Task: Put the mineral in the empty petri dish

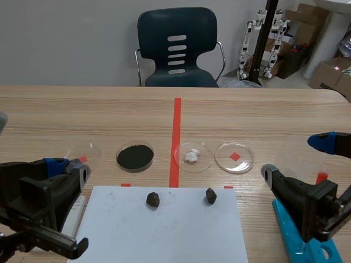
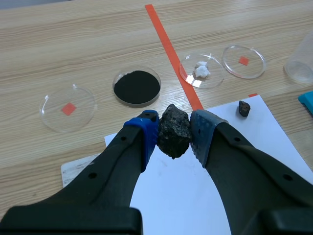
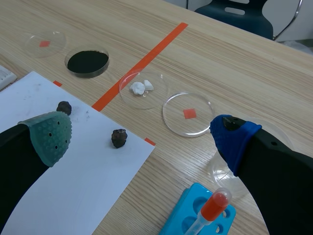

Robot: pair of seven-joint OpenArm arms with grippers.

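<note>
- The left wrist view frames the mineral (image 2: 173, 131) right in the gap between the pads of my left end effector (image 1: 68, 169), and the scene and right wrist views show two other stones lying free on the white paper (image 1: 164, 230). I therefore read that end effector as closed and holding the mineral.
- The coming move turns on one relation: the mineral lies between the pads of the left end effector, on its centre line and level with them. I judge that the fingers are already around it and what remains is to carry it to an empty dish.
- Its long axis seems to run 12 to 6 in the left wrist view, so the pads are closed across the narrower width.
- My left arm is the one holding this piece. One of the other dark stones (image 1: 210, 195) sits on the paper at about 3 o'clock of the mineral, closer to the right end effector (image 3: 141, 137), which is spread wide with nothing in it.
- Two dishes on the worktop look empty. The left empty dish (image 2: 67, 107) is at about 10 o'clock of the mineral, and the right empty dish (image 2: 243, 61) is at about 1 o'clock, past the dish with white bits (image 2: 200, 72).
- The dish of black powder (image 2: 137, 87) stands at about 11 o'clock. I cannot tell from the task which empty dish is meant.
</note>
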